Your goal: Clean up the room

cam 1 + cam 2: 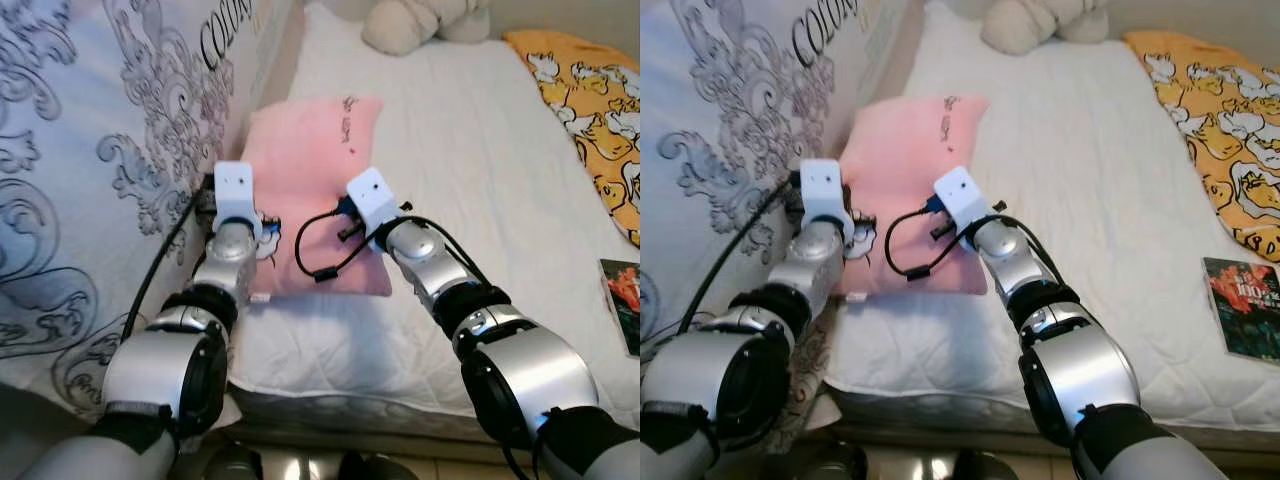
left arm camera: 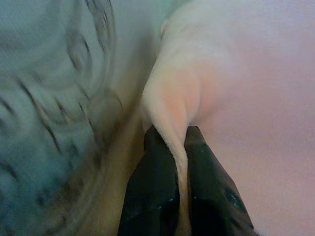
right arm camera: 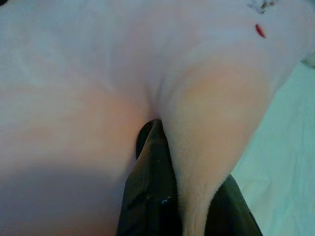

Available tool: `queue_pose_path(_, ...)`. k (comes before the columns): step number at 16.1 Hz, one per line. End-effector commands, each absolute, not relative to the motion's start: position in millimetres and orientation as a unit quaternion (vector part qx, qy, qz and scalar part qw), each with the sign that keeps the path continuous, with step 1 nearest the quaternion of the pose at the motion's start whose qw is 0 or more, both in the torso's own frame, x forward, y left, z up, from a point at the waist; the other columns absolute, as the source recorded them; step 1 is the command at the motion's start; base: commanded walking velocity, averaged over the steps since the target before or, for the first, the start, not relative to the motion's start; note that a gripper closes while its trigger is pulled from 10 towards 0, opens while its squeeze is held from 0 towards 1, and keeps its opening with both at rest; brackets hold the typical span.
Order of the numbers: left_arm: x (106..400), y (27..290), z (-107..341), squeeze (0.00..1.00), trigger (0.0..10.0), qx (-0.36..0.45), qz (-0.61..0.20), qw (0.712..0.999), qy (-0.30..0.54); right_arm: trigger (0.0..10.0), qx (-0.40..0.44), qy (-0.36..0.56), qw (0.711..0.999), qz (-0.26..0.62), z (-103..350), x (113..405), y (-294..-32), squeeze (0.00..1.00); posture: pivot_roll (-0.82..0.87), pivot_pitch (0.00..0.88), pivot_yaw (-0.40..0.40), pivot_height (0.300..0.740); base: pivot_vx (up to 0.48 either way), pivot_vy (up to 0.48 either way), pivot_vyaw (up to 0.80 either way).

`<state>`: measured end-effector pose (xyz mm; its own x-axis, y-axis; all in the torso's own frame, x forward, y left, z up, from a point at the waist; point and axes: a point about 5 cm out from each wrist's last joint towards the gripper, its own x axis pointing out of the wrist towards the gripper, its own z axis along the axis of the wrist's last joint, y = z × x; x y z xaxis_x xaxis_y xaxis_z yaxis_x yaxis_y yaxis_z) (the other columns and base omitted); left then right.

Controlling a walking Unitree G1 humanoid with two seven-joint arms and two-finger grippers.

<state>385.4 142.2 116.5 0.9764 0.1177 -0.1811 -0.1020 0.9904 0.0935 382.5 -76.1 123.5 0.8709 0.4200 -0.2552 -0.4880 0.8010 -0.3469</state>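
- Head cam first: pink pillow [image 1: 315,190] is held up over the white mattress [image 1: 470,150], right up against the patterned bedding [image 1: 90,150] on the robot's left. Both arms are reaching out to its near end, one per side.
- Same view, other stuff around: a cream plush toy [image 1: 415,22] at the far end of the bed, a yellow cartoon blanket [image 1: 590,110] along the right edge, and a book [image 1: 1248,308] lying flat near the right corner.
- Left wrist cam: left tool [image 2: 178,142] is pinched narrow on a fold of the pillow's edge, pink fabric squeezed up between the two black fingers [image 2: 152,187]. The patterned bedding sits just beside it, a bit blurry.
- Right wrist cam: right tool [image 3: 184,162] is also clamped on a ridge of the pillow, with one finger [image 3: 147,196] clearly visible and the other mostly tucked behind the fabric.
- My read: we're at the "lift the pillow" step of tidying, and both grips look set.
- Next move probably means keeping both sides up together so the fabric doesn't slip out, then carrying it toward the head of the bed.
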Motion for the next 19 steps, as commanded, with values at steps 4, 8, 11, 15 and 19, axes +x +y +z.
queue_pose_path(4, 382, 165, 111, 0.00, 10.0, 0.104, 0.092, 0.984, 0.108, 10.0, -0.231, 0.143, 0.939, 0.211, 95, 373, -95, 0.00, 0.11, 0.106, -0.125, 0.740, 0.000, 0.000, 0.00)
queue_pose_path(8, 386, 148, 118, 0.00, 10.0, 0.092, 0.078, 0.988, 0.091, 10.0, -0.199, 0.152, 0.953, 0.169, 97, 376, -111, 0.00, 0.12, 0.097, -0.120, 0.740, 0.000, 0.000, 0.00)
queue_pose_path(11, 394, 141, 140, 1.00, 10.0, 0.120, 0.072, 0.989, 0.044, 10.0, -0.127, 0.143, 0.970, 0.147, 107, 382, -122, 1.00, 0.12, 0.057, -0.109, 0.740, 0.000, 0.000, 0.00)
queue_pose_path(15, 384, 118, 131, 1.00, 10.0, 0.134, 0.052, 0.990, 0.010, 10.0, -0.051, 0.131, 0.982, 0.128, 121, 388, -149, 1.00, 0.14, 0.000, -0.099, 0.740, 0.000, 0.000, 0.00)
queue_pose_path(19, 366, 122, 125, 1.00, 10.0, 0.117, 0.022, 0.993, -0.025, 10.0, -0.021, 0.086, 0.986, 0.139, 134, 391, -156, 1.00, 0.15, 0.000, -0.072, 0.740, 0.000, 0.000, 0.00)
